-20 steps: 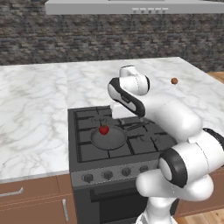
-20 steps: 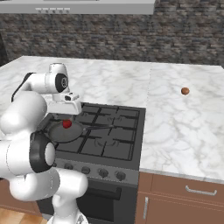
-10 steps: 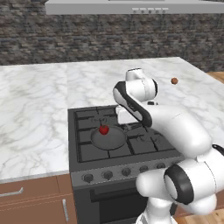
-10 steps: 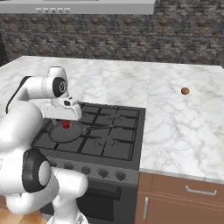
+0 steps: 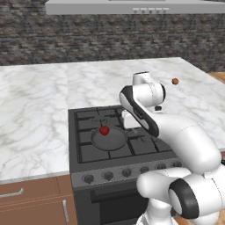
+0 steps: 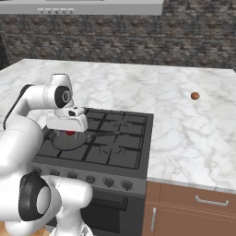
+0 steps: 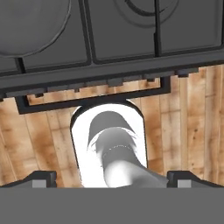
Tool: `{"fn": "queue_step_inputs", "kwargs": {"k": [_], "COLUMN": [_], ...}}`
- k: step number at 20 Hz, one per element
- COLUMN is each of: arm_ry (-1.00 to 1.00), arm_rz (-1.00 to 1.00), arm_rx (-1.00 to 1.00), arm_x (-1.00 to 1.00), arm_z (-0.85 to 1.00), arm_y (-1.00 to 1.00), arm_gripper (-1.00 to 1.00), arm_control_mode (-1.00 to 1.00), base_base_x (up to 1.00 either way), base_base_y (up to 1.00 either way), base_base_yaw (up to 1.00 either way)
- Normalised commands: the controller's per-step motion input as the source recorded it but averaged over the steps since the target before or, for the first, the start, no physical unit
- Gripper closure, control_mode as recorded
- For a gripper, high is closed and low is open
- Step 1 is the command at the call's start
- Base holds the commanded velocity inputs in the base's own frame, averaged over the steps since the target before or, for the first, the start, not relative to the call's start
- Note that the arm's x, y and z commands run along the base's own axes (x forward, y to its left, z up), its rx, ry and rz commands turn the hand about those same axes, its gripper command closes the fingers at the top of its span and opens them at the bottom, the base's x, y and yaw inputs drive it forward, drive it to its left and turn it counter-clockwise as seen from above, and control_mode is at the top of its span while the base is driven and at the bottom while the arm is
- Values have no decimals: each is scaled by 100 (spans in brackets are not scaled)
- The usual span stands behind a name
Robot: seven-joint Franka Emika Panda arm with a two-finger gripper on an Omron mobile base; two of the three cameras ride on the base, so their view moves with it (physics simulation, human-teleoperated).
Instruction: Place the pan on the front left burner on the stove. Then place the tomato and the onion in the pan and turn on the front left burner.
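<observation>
We note the pan [image 5: 108, 139] on the front left burner [image 5: 103, 140], frame centre, tomato [image 5: 104, 130] inside; onion [image 5: 175, 81] on the bench [image 5: 35, 110], upper right; gripper [image 7: 112, 178] fingers spread apart, empty

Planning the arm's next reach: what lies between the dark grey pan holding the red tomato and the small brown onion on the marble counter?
In the right base view, between the dark grey pan and the brown onion lie black stove grates, then bare marble counter.

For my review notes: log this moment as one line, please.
pan: on front left burner | tomato: in pan | onion: on counter, right of stove | claw: open, empty
</observation>
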Motion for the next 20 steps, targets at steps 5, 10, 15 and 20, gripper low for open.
{"fn": "queue_step_inputs", "kwargs": {"k": [5,10,15,20], "arm_ry": [0,0,0,0], "arm_rz": [0,0,0,0], "arm_rx": [0,0,0,0], "arm_x": [-7,0,0,0], "arm_z": [2,0,0,0], "arm_y": [-10,0,0,0], "arm_gripper": [-100,-100,-100,-100], "arm_control_mode": [100,100,100,100], "base_base_x": [-21,-97,-73,-1], "base_base_y": [-7,-17,-39,-91], "base_base_yaw": [0,0,0,0]}}
